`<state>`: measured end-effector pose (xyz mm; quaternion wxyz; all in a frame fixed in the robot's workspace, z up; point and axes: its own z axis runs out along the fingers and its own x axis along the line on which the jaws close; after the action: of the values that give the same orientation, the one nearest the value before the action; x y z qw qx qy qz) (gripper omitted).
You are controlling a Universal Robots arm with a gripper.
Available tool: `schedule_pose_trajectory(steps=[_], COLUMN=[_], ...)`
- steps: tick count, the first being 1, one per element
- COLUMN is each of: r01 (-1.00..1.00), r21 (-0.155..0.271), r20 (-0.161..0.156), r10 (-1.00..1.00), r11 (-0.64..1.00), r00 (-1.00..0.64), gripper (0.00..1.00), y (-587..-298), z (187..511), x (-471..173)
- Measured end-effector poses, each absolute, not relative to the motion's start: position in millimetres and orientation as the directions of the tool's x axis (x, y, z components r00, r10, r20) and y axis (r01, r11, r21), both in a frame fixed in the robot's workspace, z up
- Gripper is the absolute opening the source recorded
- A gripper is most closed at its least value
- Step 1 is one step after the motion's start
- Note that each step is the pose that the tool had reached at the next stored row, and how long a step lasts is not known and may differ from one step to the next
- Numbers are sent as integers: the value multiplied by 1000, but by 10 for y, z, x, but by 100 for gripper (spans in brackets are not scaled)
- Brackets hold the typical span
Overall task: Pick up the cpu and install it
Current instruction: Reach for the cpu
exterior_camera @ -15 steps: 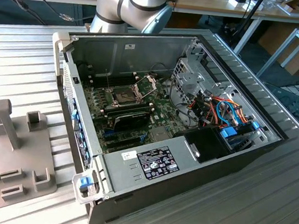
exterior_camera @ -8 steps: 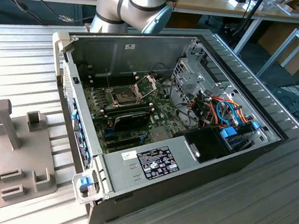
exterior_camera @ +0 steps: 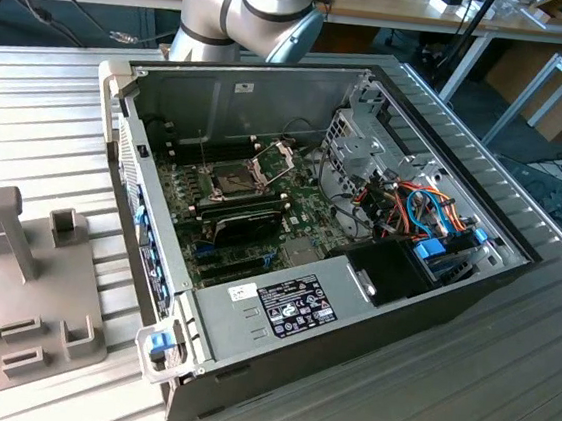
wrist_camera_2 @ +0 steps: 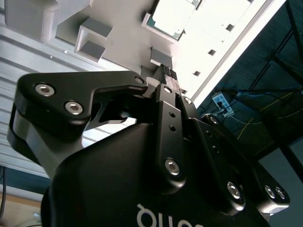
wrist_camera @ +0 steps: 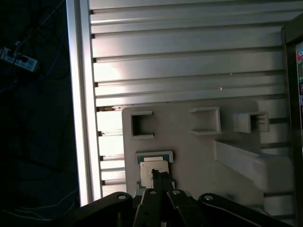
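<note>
The slatted metal table [exterior_camera: 503, 395] carried an open computer case [exterior_camera: 235, 95], its green motherboard [exterior_camera: 305, 218] exposed and the dark socket [exterior_camera: 246, 175] standing with its hinged frame raised. At the exterior view's left lay a grey fixture plate [exterior_camera: 47, 282], well apart from the socket.

In the first wrist view the cpu [wrist_camera: 154, 166] sat flat in a shallow recess of that plate, pale top upward. The gripper [wrist_camera: 161, 176] hung above it, fingertips drawn together with no gap between them and nothing held. The second wrist view showed the same: the chip [wrist_camera_2: 166, 18] lay clear beyond the closed tips.

The step in hand looked like the approach for the pick. Done well, it probably called for opening the fingers wider than the chip, coming down square to the recess, and closing on two opposite edges (never on the underside contacts). The chip was thin and would likely tilt or slip if caught off-centre.
</note>
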<state>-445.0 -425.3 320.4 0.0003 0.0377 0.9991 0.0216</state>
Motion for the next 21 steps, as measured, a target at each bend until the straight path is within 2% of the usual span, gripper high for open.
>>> schedule_pose_trajectory(steps=[21], r01=[75], r21=[43], r20=[1], r10=[75], r11=[996], r00=[-997], gripper=[11], y=[-4253], z=[3086], x=[-4480])
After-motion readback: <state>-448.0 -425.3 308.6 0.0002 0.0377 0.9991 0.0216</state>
